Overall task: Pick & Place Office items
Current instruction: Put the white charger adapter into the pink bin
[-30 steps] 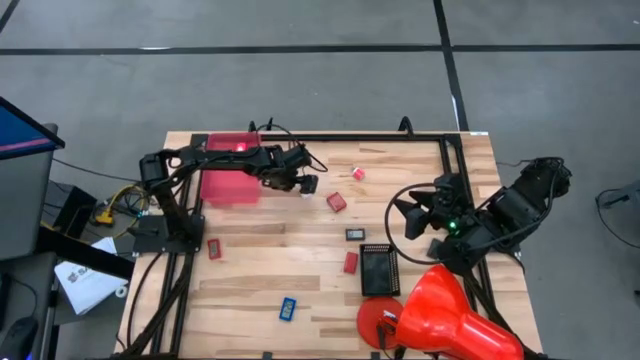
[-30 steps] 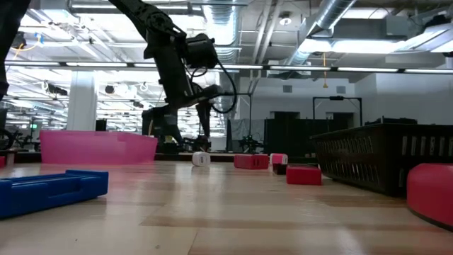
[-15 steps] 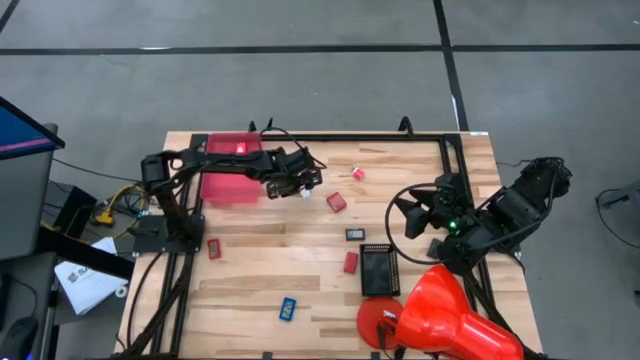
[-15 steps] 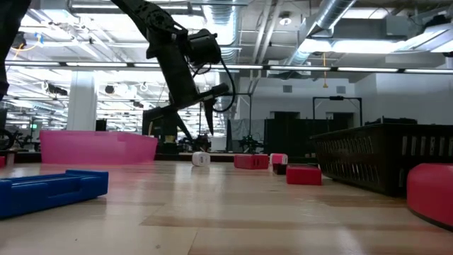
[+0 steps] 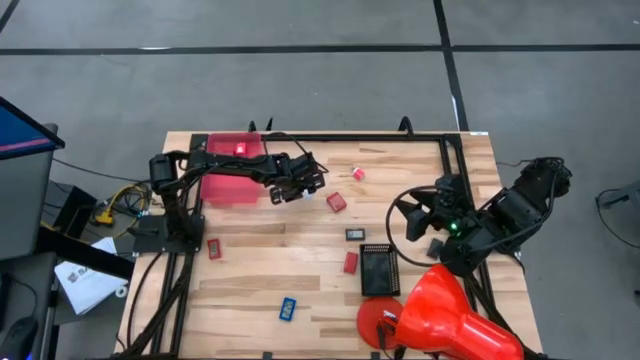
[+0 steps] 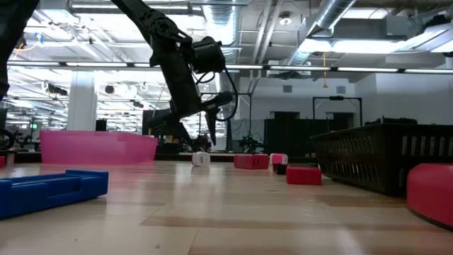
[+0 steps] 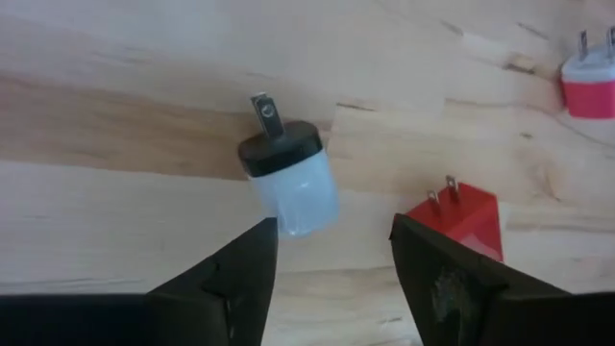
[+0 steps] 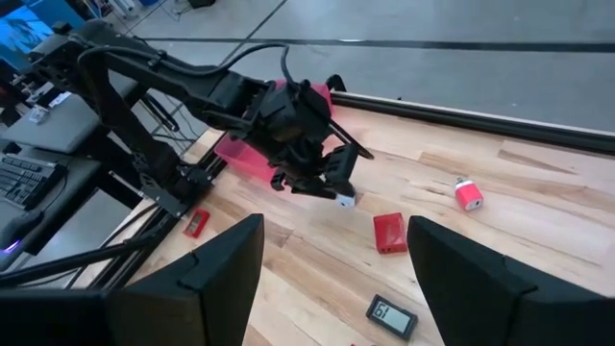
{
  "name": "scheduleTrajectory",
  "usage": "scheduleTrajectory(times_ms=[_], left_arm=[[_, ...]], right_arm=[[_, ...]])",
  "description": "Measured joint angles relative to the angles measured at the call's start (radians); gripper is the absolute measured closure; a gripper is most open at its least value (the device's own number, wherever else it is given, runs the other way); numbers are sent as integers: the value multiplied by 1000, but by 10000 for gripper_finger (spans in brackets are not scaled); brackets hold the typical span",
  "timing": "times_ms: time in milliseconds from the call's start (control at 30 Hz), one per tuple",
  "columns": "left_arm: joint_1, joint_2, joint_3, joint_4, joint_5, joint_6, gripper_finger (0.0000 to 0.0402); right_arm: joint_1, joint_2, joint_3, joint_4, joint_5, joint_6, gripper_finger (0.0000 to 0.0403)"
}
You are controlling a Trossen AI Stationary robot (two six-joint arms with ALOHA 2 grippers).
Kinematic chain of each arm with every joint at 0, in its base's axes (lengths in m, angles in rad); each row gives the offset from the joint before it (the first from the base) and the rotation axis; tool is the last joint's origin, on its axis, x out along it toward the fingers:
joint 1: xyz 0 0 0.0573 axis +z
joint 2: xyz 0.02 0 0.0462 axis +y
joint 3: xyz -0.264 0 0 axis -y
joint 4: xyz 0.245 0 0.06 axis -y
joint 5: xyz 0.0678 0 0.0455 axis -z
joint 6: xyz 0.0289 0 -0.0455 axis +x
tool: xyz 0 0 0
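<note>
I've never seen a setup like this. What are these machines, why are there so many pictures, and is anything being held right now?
These are two robot arms at a wooden table, each ending in a two-finger gripper. One picture looks straight down from above, one looks level across the tabletop, and two come from small cameras on the arms' wrists. Scattered on the table are small office items: a white plug, a red plug, red blocks such as one, and a blue piece. There is also a pink bin, a black tray and a big red desk lamp. The left gripper hovers open just above the white plug, which lies on the wood. The right gripper waits open at the table's right side. Nothing is held.
</note>
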State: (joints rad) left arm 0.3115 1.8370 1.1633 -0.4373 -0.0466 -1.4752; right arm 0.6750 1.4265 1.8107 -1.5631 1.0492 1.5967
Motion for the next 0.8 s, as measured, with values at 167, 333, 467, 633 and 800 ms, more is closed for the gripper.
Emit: scheduleTrajectory(times_ms=[167,333,467,633,800], left_arm=[[10,5,1,2,-12,-24,180],[10,29,1,-3,-6,-41,169],[10,40,0,0,-7,-59,167],[30,40,0,27,-31,-85,170],[51,40,0,35,-23,-85,179]], right_arm=[[13,0,0,-4,0,0,152],[13,0,0,-7,0,-1,152],[16,0,0,-8,0,-7,152],[26,0,0,-8,0,-10,152],[26,0,0,-8,0,-24,152]])
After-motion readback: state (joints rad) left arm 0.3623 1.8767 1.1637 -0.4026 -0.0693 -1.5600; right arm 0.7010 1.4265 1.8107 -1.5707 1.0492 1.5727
